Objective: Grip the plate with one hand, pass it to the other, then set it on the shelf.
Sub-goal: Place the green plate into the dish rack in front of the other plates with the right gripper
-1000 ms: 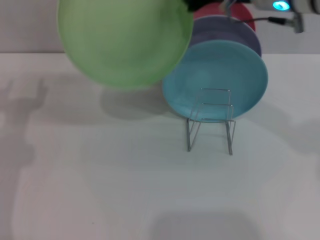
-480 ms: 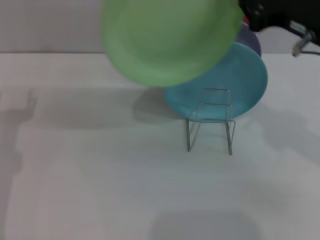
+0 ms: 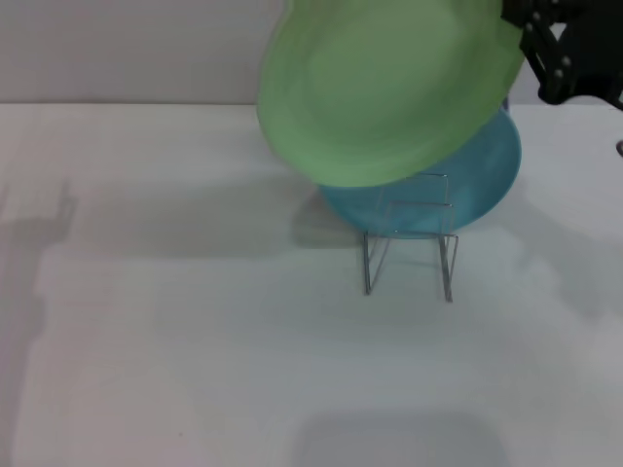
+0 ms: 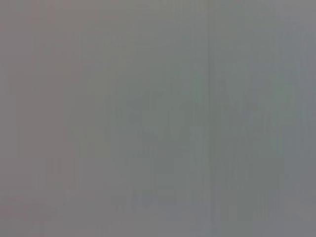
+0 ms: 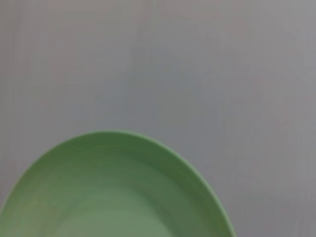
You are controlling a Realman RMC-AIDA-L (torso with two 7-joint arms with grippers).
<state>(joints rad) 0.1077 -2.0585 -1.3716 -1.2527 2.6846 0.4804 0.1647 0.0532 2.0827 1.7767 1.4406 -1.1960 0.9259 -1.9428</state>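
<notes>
The light green plate (image 3: 389,88) hangs tilted in the air at the top of the head view, above and partly in front of the wire shelf (image 3: 409,243). My right gripper (image 3: 531,44), black, grips the plate's right rim at the top right. The plate's rim also fills the lower part of the right wrist view (image 5: 113,197). My left gripper is out of view, and the left wrist view shows only a blank grey surface.
A turquoise plate (image 3: 482,185) stands in the shelf, mostly covered by the green plate. The white table (image 3: 195,341) spreads out to the left and in front of the shelf. A grey wall (image 3: 127,49) runs behind.
The green plate has moved right across the head view, from the upper left to over the shelf and the turquoise plate. My right gripper has moved right with it.
</notes>
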